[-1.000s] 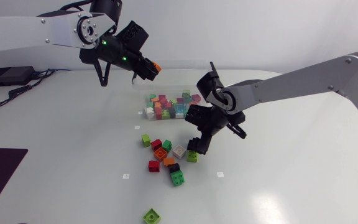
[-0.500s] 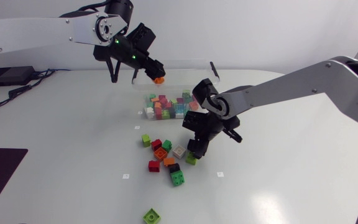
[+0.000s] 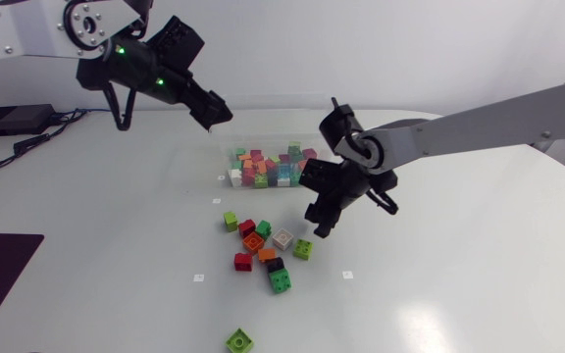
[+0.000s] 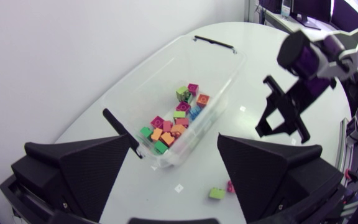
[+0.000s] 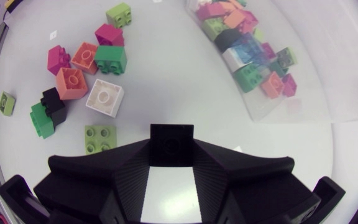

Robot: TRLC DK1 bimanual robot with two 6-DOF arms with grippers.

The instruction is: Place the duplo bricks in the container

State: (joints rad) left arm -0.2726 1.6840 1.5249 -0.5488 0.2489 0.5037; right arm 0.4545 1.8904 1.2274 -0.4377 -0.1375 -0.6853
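Orange brick: gone from the left gripper (image 3: 212, 110), whose jaws now stand spread and empty. It is presumably among the bricks in the container (image 4: 160, 68), though which one it is cannot be told. The gripper has drawn back from over the container's rim.

Right gripper (image 3: 322, 221): has risen off the lime brick (image 3: 303, 249), which lies on the table just beside the loose cluster (image 3: 263, 245). Fingers appear parted, a black brick held between them.

Outstanding: the held black brick, the cluster, a lime brick apart from it (image 3: 231, 221), and a green brick (image 3: 239, 340) near the front edge.

Clearance: open table on both sides of the cluster. The container's near wall stands between it and the drop, and the airspace over the container is free.
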